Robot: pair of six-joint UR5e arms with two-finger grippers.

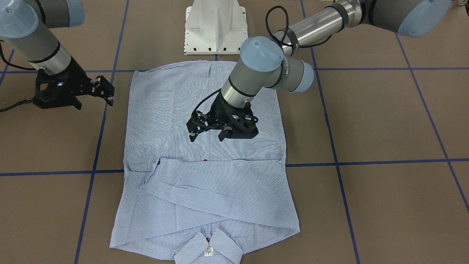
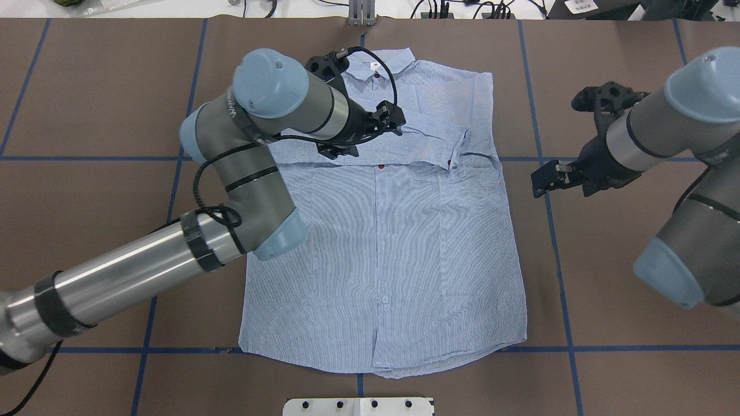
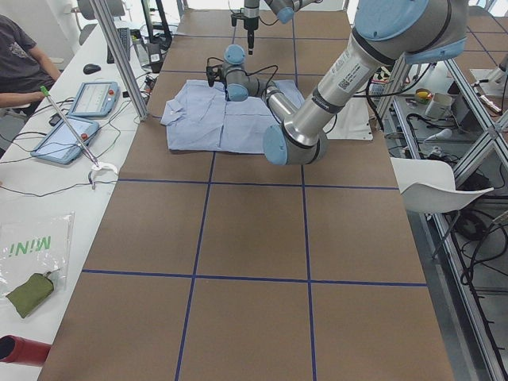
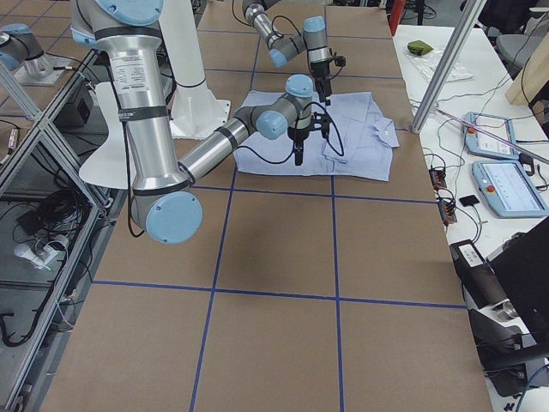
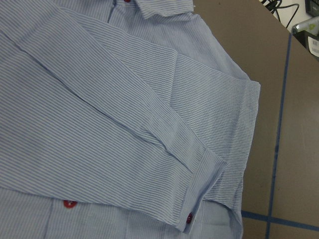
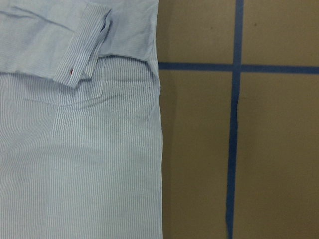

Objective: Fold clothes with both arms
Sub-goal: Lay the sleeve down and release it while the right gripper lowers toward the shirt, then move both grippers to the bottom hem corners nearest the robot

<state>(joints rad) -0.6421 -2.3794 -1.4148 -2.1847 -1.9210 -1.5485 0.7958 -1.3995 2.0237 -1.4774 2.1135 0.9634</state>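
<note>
Exterior front-facing view: left hand [image 1: 207, 136] hovers open, empty, above the shirt [image 1: 172, 110]; right hand [image 1: 105, 90], open, empty, beside it. Best pinch both hem corners [image 1: 137, 73] evenly, carrying them to the collar [image 1: 223, 246].

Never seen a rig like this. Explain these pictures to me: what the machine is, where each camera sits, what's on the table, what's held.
It is a robot with two metal arms, each ending in a black two-finger gripper. Four cameras are fixed: one faces the robot from across the table, one looks down from behind it, and one stands at each end of the table. Two more ride on the wrists and show close-ups of cloth. On the brown table lies one light blue striped shirt, flat and front up, with both sleeves folded across the chest. The left gripper hovers over the shirt, near the folded sleeves. The right gripper hangs beside the shirt, over bare table. Both look open, and neither holds anything.
</note>
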